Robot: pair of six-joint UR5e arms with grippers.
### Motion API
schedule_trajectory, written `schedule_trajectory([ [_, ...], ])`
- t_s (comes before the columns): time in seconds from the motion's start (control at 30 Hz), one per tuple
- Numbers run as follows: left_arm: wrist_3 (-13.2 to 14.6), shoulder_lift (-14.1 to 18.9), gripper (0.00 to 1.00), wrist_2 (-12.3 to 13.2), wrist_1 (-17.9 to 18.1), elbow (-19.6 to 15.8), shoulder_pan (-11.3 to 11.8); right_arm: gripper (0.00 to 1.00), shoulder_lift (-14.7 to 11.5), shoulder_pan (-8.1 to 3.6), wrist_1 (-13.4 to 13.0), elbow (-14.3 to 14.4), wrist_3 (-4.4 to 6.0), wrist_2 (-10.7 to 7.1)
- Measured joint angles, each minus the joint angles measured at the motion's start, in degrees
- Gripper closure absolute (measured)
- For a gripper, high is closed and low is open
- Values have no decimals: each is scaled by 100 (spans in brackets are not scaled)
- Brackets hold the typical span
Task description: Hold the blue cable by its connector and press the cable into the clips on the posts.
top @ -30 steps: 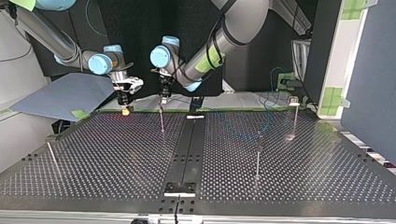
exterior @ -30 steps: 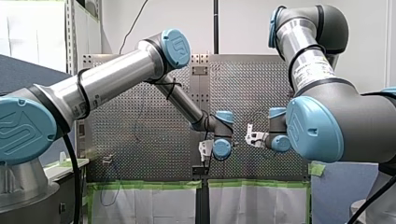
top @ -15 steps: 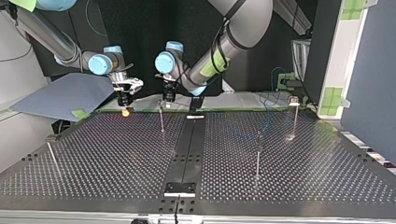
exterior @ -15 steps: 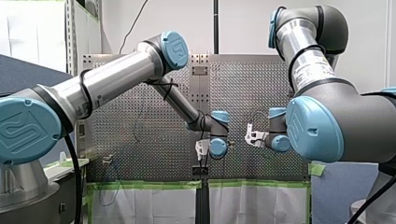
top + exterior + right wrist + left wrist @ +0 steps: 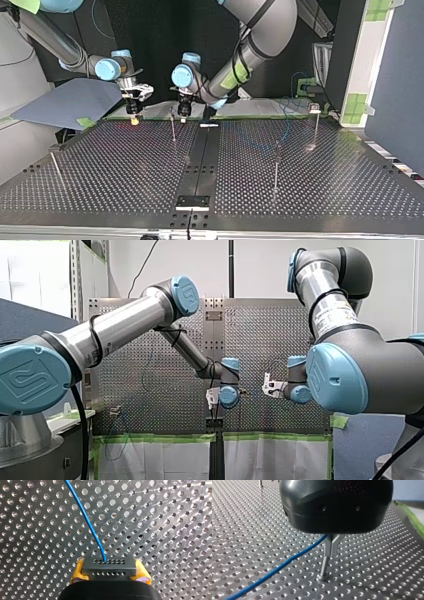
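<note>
Metal and perforated, the table (image 5: 300, 190) lies under both arms. My left gripper (image 5: 183, 116) hangs beside a slim post (image 5: 325, 566); its fingers are hidden, so I cannot tell their state. My right gripper (image 5: 134, 118) pinches the black connector (image 5: 109, 568) between yellow pads (image 5: 78, 570). The blue cable (image 5: 87, 522) reaches the post's forked clip (image 5: 331, 545).

Running thin out of a dark, holed connector (image 5: 109, 567), blue cable (image 5: 92, 530) reaching a forked clip (image 5: 331, 545) atop an upright post (image 5: 173, 131), upper centre-left of the top view.
</note>
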Motion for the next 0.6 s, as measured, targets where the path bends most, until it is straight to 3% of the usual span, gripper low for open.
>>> schedule_trajectory([
  [0.3,3,-34,100,66,-22,84,123,100,72,0,-15,-52,-6,-2],
  [0.6,5,-184,100,312,-121,234,389,100,103,-7,-32,-139,14,-2],
])
